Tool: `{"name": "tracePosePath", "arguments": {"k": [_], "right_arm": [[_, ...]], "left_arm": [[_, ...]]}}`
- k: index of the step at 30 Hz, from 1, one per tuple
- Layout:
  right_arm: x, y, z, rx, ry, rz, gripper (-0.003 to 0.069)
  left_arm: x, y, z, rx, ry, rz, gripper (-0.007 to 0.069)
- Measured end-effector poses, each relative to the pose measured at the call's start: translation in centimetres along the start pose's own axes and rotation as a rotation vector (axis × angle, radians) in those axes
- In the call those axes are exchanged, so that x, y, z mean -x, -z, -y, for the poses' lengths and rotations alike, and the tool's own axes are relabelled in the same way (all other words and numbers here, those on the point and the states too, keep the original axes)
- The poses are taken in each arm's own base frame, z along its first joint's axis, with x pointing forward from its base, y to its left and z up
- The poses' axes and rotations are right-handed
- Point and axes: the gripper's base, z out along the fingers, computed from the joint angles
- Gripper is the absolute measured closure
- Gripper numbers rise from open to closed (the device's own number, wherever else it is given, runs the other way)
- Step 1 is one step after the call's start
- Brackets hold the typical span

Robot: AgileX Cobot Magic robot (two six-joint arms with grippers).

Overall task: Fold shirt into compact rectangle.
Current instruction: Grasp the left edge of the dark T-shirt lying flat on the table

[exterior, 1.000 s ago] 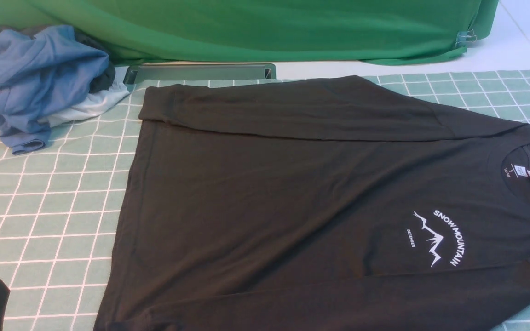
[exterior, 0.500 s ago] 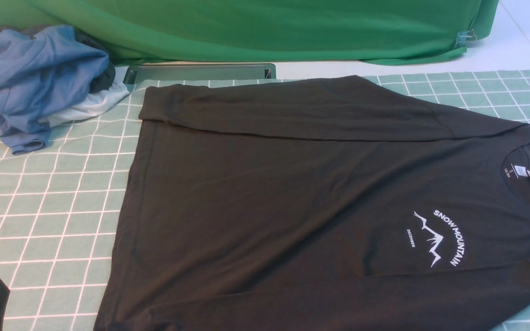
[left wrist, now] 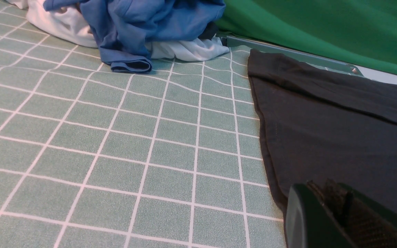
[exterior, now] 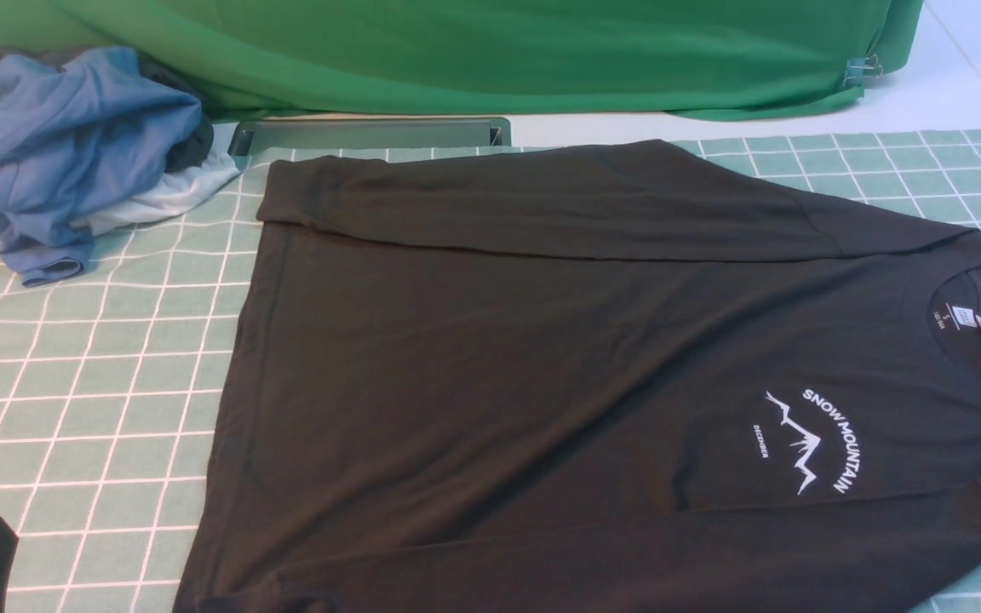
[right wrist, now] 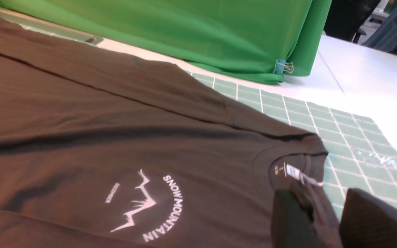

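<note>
Shirt [exterior: 542, 366] laid flat on the checked mat [exterior: 82, 383], filling the centre and right of the front view, with its hem [exterior: 239, 366] toward the left of the frame and its collar [exterior: 967, 298] at the right edge. The white print [exterior: 814, 443] faces up. One sleeve [exterior: 542, 204] lies folded in along the upper edge, and the other [exterior: 627, 553] appears folded in along the lower edge. The blue and white clothes heap [exterior: 56, 145] sits close beside the shirt's cuff at upper left. The left gripper [left wrist: 326, 199] is closed and empty, standing over the bare mat left of the hem, in the lower right of its wrist view. The right gripper [right wrist: 333, 213] is partly open with a clear gap between its fingers. It is poised at the collar by the neck label [right wrist: 292, 170] and seems to grasp nothing. The step in hand is probably a lengthwise fold, carrying the near long edge over toward the far one. To do it well, the left claw must open first. Each claw should then pinch both the sleeve and the body layer beneath it, so the tucked sleeve does not slide out. The two should rise together and travel level, keeping the soft knit taut between them. The cloth should be released only once edge meets edge, or the fabric may sag and crease.
</note>
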Motion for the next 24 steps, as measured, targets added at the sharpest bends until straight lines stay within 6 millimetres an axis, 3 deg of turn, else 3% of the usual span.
{"name": "tracePosePath", "arguments": {"k": [3, 6, 8, 10, 12, 19, 22, 24], "right_arm": [[0.2, 0.0, 0.0, 0.004, -0.104, 0.027, 0.0419], [0.8, 0.0, -0.1, 0.036, -0.561, 0.085, 0.0418], [1.0, 0.1, -0.1, 0.050, -0.756, 0.103, 0.0419], [1.1, 0.1, -0.1, 0.063, -0.930, 0.108, 0.0419], [1.1, 0.1, -0.1, 0.069, -1.021, 0.108, 0.0419], [1.3, 0.1, 0.0, 0.077, -1.085, 0.125, 0.0419], [2.7, 0.4, 0.5, 0.106, -1.085, 0.287, 0.0439], [5.5, 1.5, 1.1, 0.146, -1.051, 0.443, 0.0494]], "left_arm": [[0.2, 0.0, 0.2, -0.026, 0.153, 0.017, 0.0590], [0.5, 0.1, 1.2, -0.144, 0.909, -0.003, 0.0590], [0.8, 0.2, 1.5, -0.197, 1.235, -0.029, 0.0590], [0.9, 0.2, 1.7, -0.226, 1.402, -0.043, 0.0590], [1.0, 0.2, 1.6, -0.228, 1.402, -0.034, 0.0590], [1.1, 0.2, 1.4, -0.214, 1.340, 0.002, 0.0590], [1.7, 0.3, 1.4, -0.228, 1.344, 0.024, 0.0590], [4.0, 1.2, 1.9, -0.283, 1.226, 0.077, 0.0590]]}}
